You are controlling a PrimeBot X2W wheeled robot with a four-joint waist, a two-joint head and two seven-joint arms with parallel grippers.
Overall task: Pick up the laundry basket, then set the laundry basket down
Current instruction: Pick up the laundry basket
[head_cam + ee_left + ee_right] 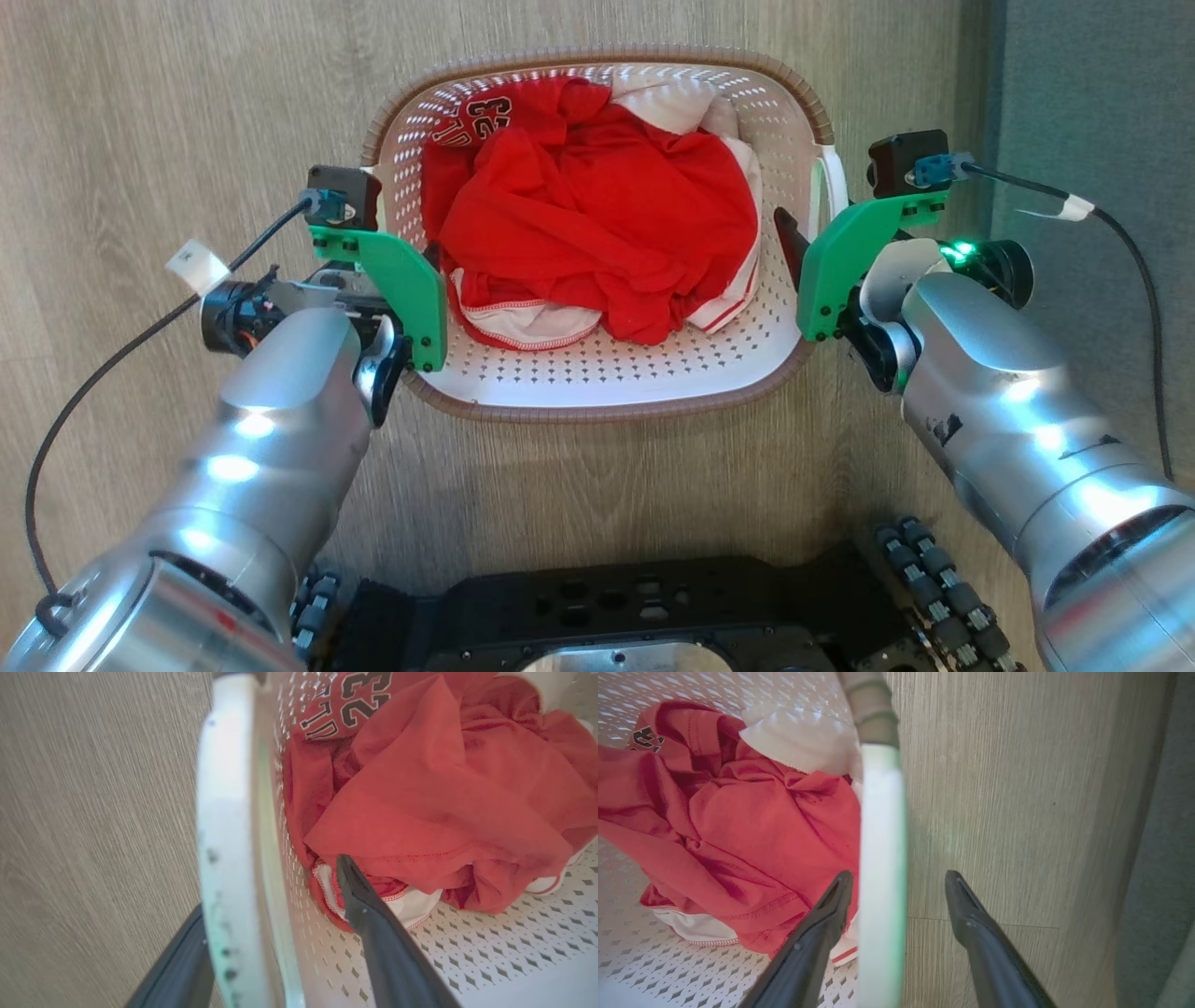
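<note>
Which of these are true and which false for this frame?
1. The laundry basket holds red clothing. True.
2. The right gripper has closed on the clothing. False: it is open, with a finger on either side of the right handle.
3. The left gripper straddles the left handle, with one finger inside the basket. True.
4. The clothing shows the number 45. False: the number 23 shows.
</note>
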